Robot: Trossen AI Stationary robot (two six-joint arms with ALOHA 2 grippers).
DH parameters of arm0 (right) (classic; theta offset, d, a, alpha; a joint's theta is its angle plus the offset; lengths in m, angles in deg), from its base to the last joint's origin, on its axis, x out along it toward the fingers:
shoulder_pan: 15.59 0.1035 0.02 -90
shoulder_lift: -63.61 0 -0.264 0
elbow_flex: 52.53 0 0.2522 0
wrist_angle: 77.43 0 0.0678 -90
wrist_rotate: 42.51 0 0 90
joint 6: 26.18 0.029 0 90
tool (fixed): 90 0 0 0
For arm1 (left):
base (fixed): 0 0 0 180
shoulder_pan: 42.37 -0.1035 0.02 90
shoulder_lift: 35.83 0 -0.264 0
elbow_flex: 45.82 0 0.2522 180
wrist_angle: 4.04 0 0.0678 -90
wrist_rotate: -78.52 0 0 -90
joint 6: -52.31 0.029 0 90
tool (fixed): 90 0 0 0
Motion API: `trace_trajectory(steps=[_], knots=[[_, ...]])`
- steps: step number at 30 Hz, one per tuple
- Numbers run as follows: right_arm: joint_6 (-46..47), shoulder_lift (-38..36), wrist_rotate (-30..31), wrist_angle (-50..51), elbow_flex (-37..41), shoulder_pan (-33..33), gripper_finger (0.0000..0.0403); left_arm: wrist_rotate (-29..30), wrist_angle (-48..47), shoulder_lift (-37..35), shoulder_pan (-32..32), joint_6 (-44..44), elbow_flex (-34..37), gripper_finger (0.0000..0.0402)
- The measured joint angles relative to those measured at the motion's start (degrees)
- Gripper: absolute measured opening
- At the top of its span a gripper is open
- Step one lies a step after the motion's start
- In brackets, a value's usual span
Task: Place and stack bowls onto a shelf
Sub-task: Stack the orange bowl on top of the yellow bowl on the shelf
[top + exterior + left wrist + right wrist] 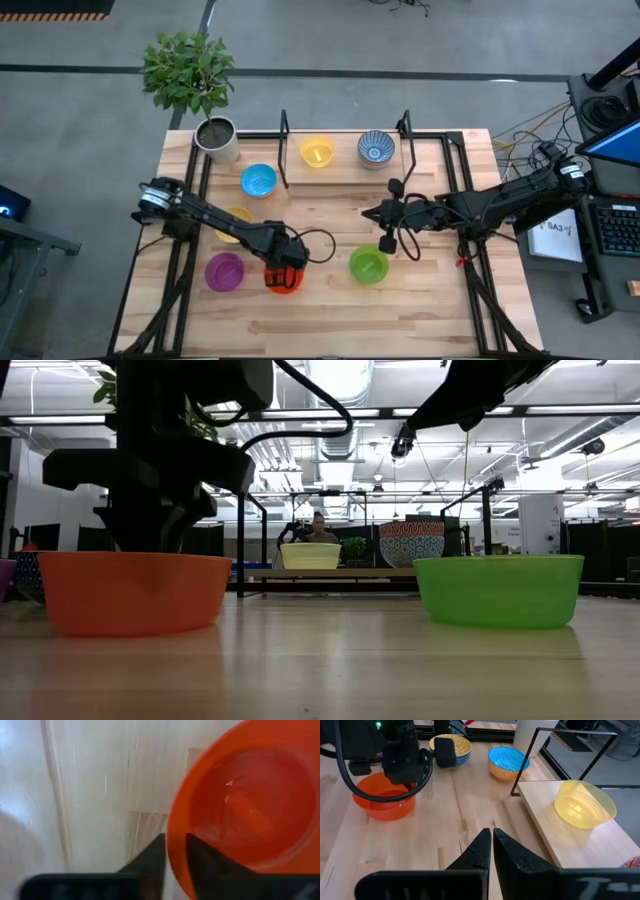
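The orange-red bowl (284, 280) stands on the table near its front, and my left gripper (283, 262) is above it, shut on its rim. My right gripper (368, 212) hovers mid-table, shut and empty, its fingertips together in the right wrist view (491, 834). The green bowl (368, 264) sits just in front of it. The yellow bowl (317, 151) and the blue-white patterned bowl (376, 148) stand on the shelf (345, 172). The purple bowl (224, 271), a bowl with a blue inside and orange patterned outside (258, 181) and the mustard dotted bowl (233, 222), half under my left arm, rest on the table. My left gripper (175, 837) pinches the orange-red bowl's rim (172, 817), one finger (202, 857) inside the bowl and the other outside. The fingers come from above, pointing down. The bowl (135, 592) sits upright with its base on the table.
A white-grey plant pot (217, 138) with a leafy plant stands at the table's far left corner, beside the shelf's left wire upright (284, 135). The shelf plank has bare wood at its left end, beside the yellow bowl. Bare tabletop lies along the near edge (330, 325).
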Motion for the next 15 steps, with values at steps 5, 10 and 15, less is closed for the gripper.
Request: trace_trajectory(steps=[5, 10, 15], knots=[[0.0, 0.0, 0.0, 0.2, 0.0, 0.0, 0.0009, -4.1, -0.4, -1.9, -1.9, 0.2, -0.6, 0.0005], [0.0, -0.7, -2.3, 2.4, 0.0, 0.0, 0.0009, -3.6, -1.3, -5.3, -6.0, 4.9, -6.3, 0.0001], [0.0, -2.0, -4.7, 2.5, 0.0, 0.0, 0.0009, 1.0, -5.0, -5.8, -15.0, 11.6, -17.5, 0.0]])
